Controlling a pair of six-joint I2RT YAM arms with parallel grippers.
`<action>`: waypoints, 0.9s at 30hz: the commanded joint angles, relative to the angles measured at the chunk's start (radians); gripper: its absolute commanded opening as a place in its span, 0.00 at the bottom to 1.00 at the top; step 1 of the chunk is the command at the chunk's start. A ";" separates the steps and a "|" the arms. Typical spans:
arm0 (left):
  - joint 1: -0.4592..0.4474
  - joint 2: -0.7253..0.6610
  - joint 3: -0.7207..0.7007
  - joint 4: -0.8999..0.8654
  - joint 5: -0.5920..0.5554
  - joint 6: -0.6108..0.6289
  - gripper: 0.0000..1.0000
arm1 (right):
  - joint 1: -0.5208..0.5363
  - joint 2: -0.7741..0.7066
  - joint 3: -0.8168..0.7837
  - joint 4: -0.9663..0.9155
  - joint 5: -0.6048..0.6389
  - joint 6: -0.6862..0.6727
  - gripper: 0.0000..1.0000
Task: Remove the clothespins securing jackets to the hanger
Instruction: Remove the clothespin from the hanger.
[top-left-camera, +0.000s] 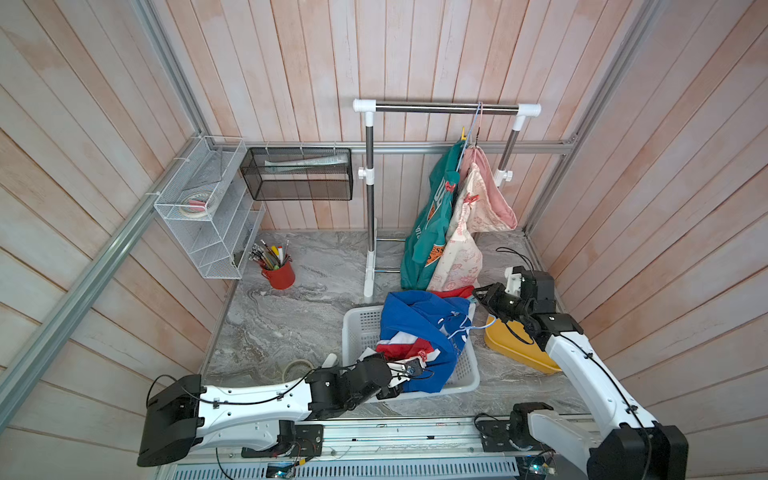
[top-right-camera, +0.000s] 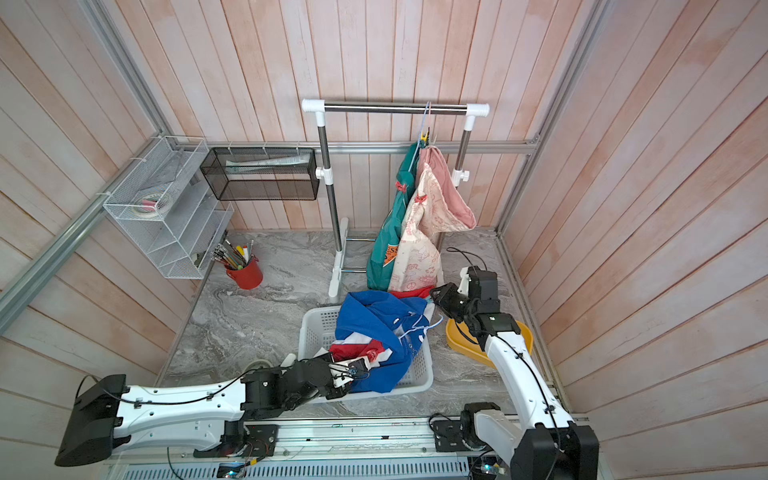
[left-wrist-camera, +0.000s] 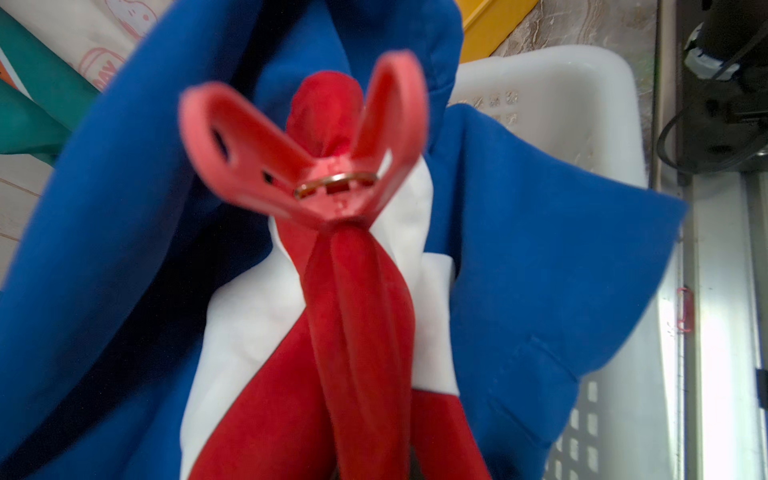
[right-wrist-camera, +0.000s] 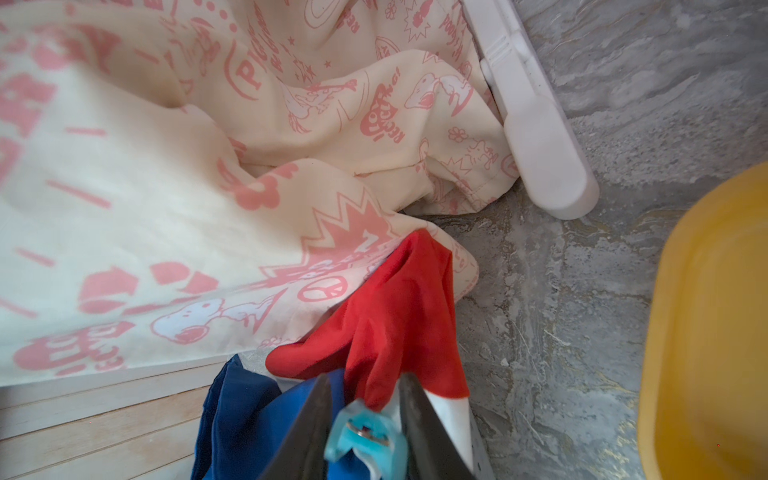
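Clamping a bunched red fold of the blue jacket (left-wrist-camera: 540, 270), the coral clothespin (left-wrist-camera: 324, 183) shows in the left wrist view as smooth pinkish-red plastic with a brass-coloured wire spring across its pivot and a slot cut through one handle. Its two handles splay apart in a V, and its mouth bites the gathered red cloth where a white panel meets it. Its long axis runs in line with the red pleats, mouth toward the left gripper (top-left-camera: 411, 369) and handles pointing away from it. In both top views the pin is a small red fleck on the near edge of the jacket, which lies heaped in the white basket (top-left-camera: 357, 328), just beyond the left claw. That claw is pinched closed, with the red pleats drawn down into it. The right gripper (right-wrist-camera: 365, 378) reaches the far corner of the same jacket, its dark fingers (right-wrist-camera: 419, 415) narrowed around a turquoise clip (right-wrist-camera: 365, 432) with a metal spring. Two more coral pins sit well apart from these, one on the teal jacket (top-left-camera: 428, 232) and one on the cream jacket (top-left-camera: 461, 249), both hanging from the rail (top-left-camera: 446, 109).
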 joint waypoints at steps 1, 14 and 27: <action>-0.012 0.020 -0.010 -0.038 0.046 -0.012 0.00 | -0.003 -0.018 -0.009 -0.022 0.016 -0.005 0.25; -0.020 0.026 -0.010 -0.043 0.046 -0.013 0.00 | -0.004 -0.072 -0.031 -0.046 0.014 -0.008 0.02; -0.024 0.007 -0.007 -0.078 0.035 -0.028 0.00 | -0.009 -0.143 0.096 -0.162 0.282 -0.064 0.00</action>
